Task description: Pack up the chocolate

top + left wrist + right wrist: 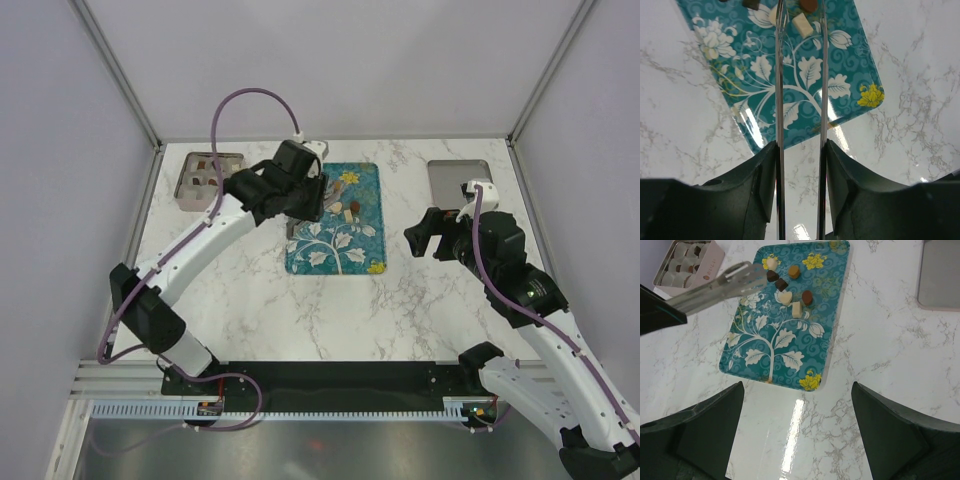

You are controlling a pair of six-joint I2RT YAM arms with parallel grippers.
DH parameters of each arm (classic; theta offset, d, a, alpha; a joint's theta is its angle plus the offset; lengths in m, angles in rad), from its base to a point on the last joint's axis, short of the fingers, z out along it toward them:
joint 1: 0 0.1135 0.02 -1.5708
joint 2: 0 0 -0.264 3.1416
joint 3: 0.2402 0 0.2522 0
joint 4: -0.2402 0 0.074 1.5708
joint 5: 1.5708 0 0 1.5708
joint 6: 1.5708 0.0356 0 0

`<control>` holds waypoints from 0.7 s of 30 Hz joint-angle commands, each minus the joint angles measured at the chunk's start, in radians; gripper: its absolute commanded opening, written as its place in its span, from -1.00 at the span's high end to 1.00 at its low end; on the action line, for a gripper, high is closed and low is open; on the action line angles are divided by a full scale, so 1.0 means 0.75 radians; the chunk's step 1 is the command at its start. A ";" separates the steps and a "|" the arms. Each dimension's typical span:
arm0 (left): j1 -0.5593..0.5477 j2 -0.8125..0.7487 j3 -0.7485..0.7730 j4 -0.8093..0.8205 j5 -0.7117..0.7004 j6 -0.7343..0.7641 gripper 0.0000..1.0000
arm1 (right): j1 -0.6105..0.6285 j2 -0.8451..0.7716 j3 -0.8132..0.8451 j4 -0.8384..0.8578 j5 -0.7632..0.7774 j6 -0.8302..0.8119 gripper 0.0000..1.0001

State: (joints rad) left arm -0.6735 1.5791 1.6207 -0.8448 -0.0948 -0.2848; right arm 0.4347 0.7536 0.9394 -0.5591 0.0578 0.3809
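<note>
Partly done, I judge: some chocolate (pixel 698 250) sits in the box (pixel 711 267); seven pieces (pixel 785 297) lie unpacked on the tray (pixel 785 355); left jaws clamp tongs (pixel 779 90); right jaws gape, empty.

My left arm (pixel 200 248) and right arm (pixel 585 390) are white tubes with black joints, each trailing a purple cable (pixel 250 91) and ending in matte black, blocky fingers (pixel 747 197).

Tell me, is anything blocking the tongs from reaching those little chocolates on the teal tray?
Nothing visible does. The long thin metal tongs in the left gripper reach over the teal floral tray, right beside the small brown and cream chocolate pieces.
</note>
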 commanded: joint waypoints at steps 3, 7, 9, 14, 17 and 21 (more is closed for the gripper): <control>-0.137 0.148 -0.030 0.083 -0.090 -0.140 -0.01 | -0.001 -0.017 0.038 -0.005 0.003 0.003 -0.94; -0.166 0.255 -0.024 0.102 -0.105 -0.158 -0.02 | -0.001 -0.027 0.032 -0.009 0.015 -0.001 -0.94; -0.166 0.279 -0.022 0.118 -0.115 -0.166 -0.02 | -0.001 -0.029 0.028 -0.009 0.017 -0.005 -0.94; -0.166 0.361 -0.022 0.138 -0.156 -0.173 -0.03 | -0.001 -0.033 0.016 -0.009 0.023 -0.015 -0.94; -0.168 0.398 -0.011 0.145 -0.172 -0.168 -0.03 | -0.001 -0.037 0.012 -0.009 0.039 -0.021 -0.94; -0.166 0.461 0.013 0.149 -0.191 -0.156 -0.04 | -0.003 -0.041 0.011 -0.009 0.052 -0.025 -0.94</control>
State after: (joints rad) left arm -0.7979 1.8915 1.5963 -0.7742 -0.1932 -0.3779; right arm 0.4347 0.7357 0.9390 -0.5629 0.0692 0.3763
